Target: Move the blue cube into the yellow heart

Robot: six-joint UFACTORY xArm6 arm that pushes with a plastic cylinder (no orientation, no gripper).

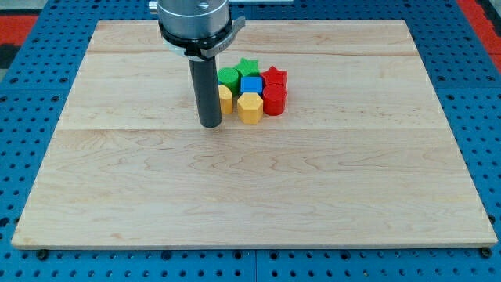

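The blue cube (251, 84) sits in the middle of a tight cluster of blocks near the board's top centre. A yellow block (225, 99), partly hidden by the rod, lies just left of it; its shape cannot be made out. A second yellow block (250, 108), roughly hexagonal, lies just below the blue cube. My tip (210, 124) rests on the board at the cluster's left edge, next to the partly hidden yellow block. I cannot tell if they touch.
A green block (228, 76) and a green star (248, 66) lie at the cluster's top. A red star (274, 77) and a red block (274, 99) lie on its right. The wooden board (250, 188) sits on a blue perforated table.
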